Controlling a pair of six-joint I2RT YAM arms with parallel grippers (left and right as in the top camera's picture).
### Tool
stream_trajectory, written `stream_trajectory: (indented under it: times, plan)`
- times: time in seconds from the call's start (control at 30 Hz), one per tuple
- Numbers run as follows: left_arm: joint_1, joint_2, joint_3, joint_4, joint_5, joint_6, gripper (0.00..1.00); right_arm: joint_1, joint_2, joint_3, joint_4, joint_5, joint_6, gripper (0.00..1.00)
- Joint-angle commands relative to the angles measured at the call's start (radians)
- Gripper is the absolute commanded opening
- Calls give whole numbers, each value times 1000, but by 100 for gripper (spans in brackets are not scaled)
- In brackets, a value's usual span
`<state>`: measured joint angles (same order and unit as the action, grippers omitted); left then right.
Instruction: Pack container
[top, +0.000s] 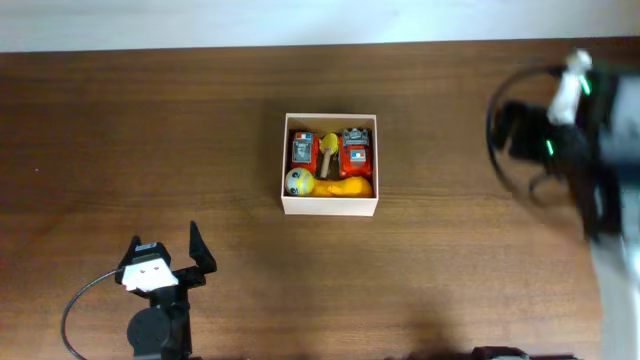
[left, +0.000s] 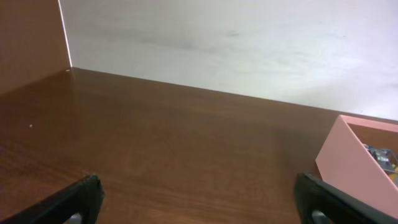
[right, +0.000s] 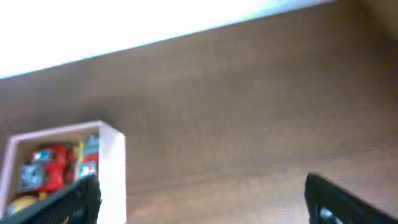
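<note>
Okay, the container (top: 331, 207) sits at the center of the overhead frame on the brown surface (top: 200, 130), with its top open and thin white walls. Packed inside are two red toys (top: 303, 150), a yellow toy (top: 348, 187) along the lower side, and a round yellowish ball (top: 297, 181) in the lower left corner.

The left tool (top: 165, 250) is at the lower left of the overhead frame, well apart from the container, fingers spread wide with nothing between them. In the left wrist view both fingers (left: 81, 200) show at the bottom corners with bare surface between them, and a corner of the container pokes in at the right edge, looking pinkish.

The right arm (top: 570, 120) is at the upper right of the overhead frame, blurred and well apart from the container. In the right wrist view the right tool (right: 199, 199) has its fingers wide apart at the bottom corners, holding nothing. The container is at the lower left there, red toys visible inside.
</note>
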<state>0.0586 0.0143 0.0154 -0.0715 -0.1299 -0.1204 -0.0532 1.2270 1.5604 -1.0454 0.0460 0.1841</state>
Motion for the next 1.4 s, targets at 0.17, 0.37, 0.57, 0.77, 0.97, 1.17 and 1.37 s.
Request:
stream_trajectory:
  times: [0.17, 0.37, 0.57, 0.77, 0.97, 1.17, 1.37]
  plan:
    - [3, -9, -6, 0, 14, 16, 99, 42, -491, -508, 249, -13, -9, 99]
    - [3, -9, -6, 0, 14, 16, 99, 42, -780, -849, 469, -82, -160, 99]
    - [3, -9, -6, 0, 14, 16, 99, 42, -1021, -1119, 606, -118, -211, 99]
    - [3, -9, -6, 0, 14, 16, 99, 42, -1213, -1306, 670, -117, -211, 99]
    - [3, -9, -6, 0, 14, 16, 99, 42, -1224, -1385, 717, -117, -211, 99]
    - [3, -9, -6, 0, 14, 16, 99, 42, -1224, -1461, 721, -114, -210, 99]
    - [3, -9, -6, 0, 14, 16, 99, 40, -1224, -1463, 728, -114, -230, 99]
